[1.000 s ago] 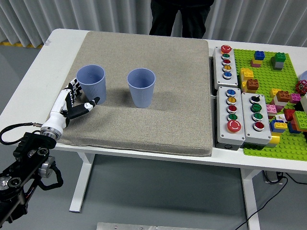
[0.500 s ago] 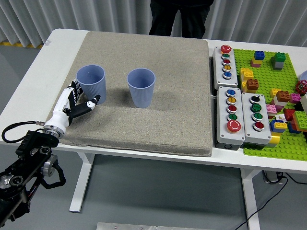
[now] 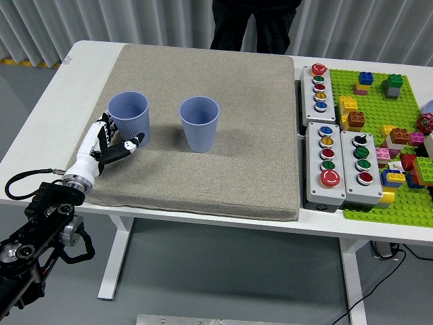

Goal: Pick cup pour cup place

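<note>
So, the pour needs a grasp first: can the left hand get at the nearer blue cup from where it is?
Probably yes. The left hand sits open right beside the left cup, nothing between them on the mat.

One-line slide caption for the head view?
Left hand open beside the left blue cup; second blue cup upright on the mat.

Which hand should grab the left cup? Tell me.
Left. The left hand is open right beside the left cup, fingers around its base. The right hand is not in view.
</note>
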